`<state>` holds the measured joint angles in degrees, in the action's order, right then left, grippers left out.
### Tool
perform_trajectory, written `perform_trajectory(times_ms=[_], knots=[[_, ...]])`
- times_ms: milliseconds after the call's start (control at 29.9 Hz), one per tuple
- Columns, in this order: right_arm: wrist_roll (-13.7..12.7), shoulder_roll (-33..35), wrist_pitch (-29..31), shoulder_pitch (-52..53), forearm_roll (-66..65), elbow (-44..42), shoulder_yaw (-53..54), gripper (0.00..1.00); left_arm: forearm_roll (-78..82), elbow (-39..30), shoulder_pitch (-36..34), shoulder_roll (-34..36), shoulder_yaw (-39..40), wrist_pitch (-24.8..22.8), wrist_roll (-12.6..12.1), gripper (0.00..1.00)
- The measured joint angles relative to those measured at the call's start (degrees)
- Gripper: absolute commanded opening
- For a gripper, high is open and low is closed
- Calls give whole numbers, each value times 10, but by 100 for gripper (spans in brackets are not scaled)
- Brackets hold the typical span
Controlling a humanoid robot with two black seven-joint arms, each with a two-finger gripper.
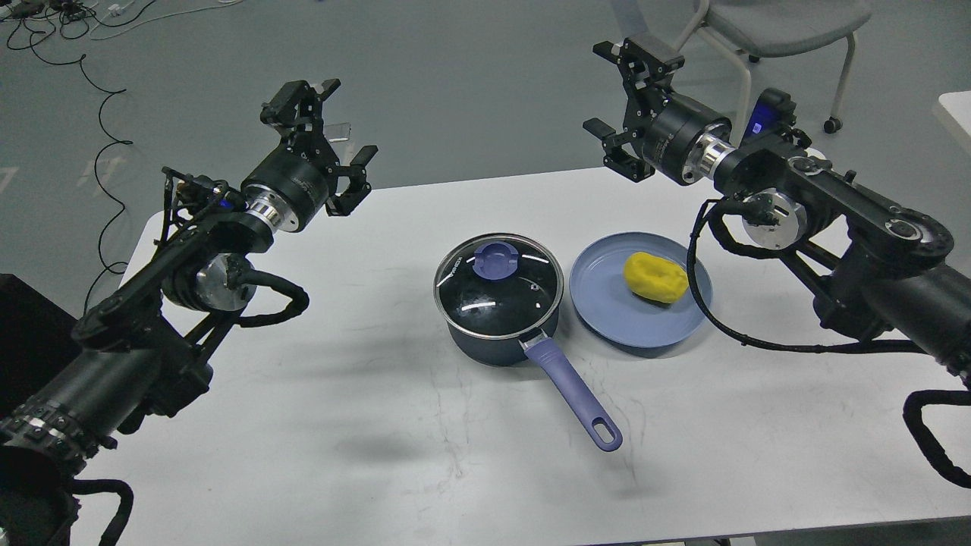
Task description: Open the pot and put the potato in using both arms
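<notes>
The dark navy pot (pixel 493 337) stands in the middle of the white table, its purple-blue handle (pixel 573 394) pointing toward the front right. A glass lid (pixel 523 292) with a purple-blue knob (pixel 497 259) covers it. The yellow potato (pixel 655 277) lies on a flat blue plate (pixel 630 322) just right of the pot. My left gripper (pixel 334 136) is open and empty, raised at the table's back left, well away from the pot. My right gripper (pixel 618 98) is open and empty, raised beyond the back edge above the plate.
The white table (pixel 379 425) spans the view; its back edge runs behind the pot. A grey chair (pixel 781 30) stands on the floor at the back right. Black cables (pixel 91 98) lie on the floor at the back left.
</notes>
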<state>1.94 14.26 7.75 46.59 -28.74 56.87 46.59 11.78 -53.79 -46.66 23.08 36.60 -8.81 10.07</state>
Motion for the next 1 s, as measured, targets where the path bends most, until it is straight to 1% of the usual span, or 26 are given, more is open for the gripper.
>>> perform_trajectory(times_ms=[201, 735, 869, 936, 1003], knots=[[0, -7, -2, -2, -2, -1, -3, 100, 0, 0, 1, 6, 1, 1, 3, 98], [-3, -5, -5, 4, -2, -2, -2, 100, 14, 0, -6, 20, -5, 6, 1, 98], [-9, -4, -5, 7, -5, -2, -2, 100, 105, -1, -19, 20, -10, 13, 7, 98], [-10, -4, -5, 8, -5, -2, 2, 100, 176, -1, -32, 21, -11, 30, 13, 98], [-10, -3, -5, 9, -5, -2, 3, 100, 263, -3, -48, 23, -11, 60, 25, 98]])
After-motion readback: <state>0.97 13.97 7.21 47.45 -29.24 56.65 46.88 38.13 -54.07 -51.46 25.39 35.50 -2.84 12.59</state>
